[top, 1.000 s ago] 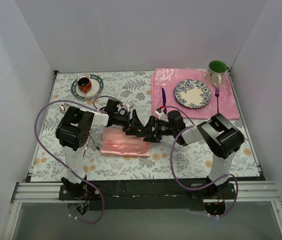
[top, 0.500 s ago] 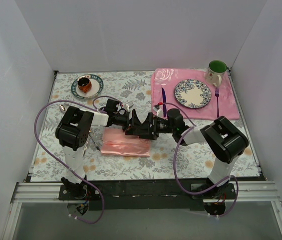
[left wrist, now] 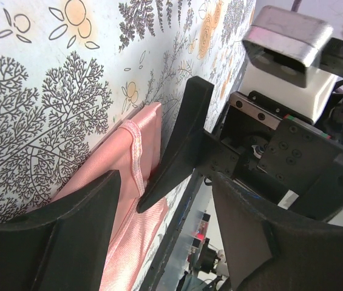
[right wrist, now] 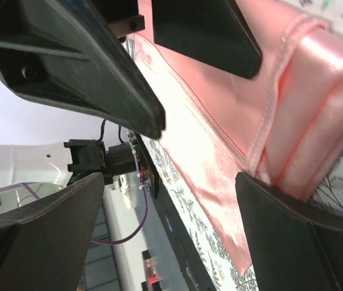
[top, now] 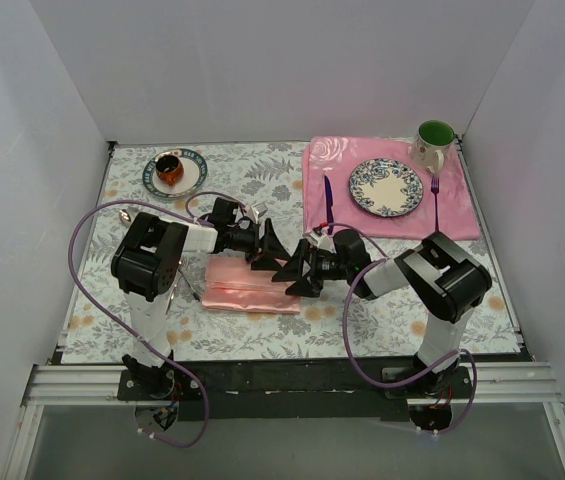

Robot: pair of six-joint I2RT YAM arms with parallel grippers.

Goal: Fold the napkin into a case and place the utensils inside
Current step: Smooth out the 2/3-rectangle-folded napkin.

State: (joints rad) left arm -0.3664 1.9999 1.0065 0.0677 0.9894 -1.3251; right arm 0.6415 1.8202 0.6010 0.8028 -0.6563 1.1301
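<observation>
The napkin [top: 250,287] lies folded into a narrow salmon-pink oblong on the floral tablecloth, between the two arms. My left gripper [top: 265,251] is open above its far right part. My right gripper [top: 297,274] is open at its right end and faces the left one. In the left wrist view the napkin [left wrist: 129,182] lies between my open gripper [left wrist: 165,182], with one right finger resting on its hem. In the right wrist view my gripper [right wrist: 171,188] is open around the napkin's folded corner [right wrist: 220,121]. A thin silvery utensil [top: 190,289] seems to lie just left of the napkin.
A rose-patterned pink placemat [top: 462,215] at the back right holds a patterned plate [top: 386,187], a purple knife [top: 328,200], a purple fork [top: 435,192] and a green-lined mug [top: 433,142]. A saucer with a small cup [top: 175,172] stands at the back left.
My right gripper pushed left toward the left gripper, then drew back and tipped down to the napkin's right end. The left gripper stayed nearly still. The napkin has not moved.
</observation>
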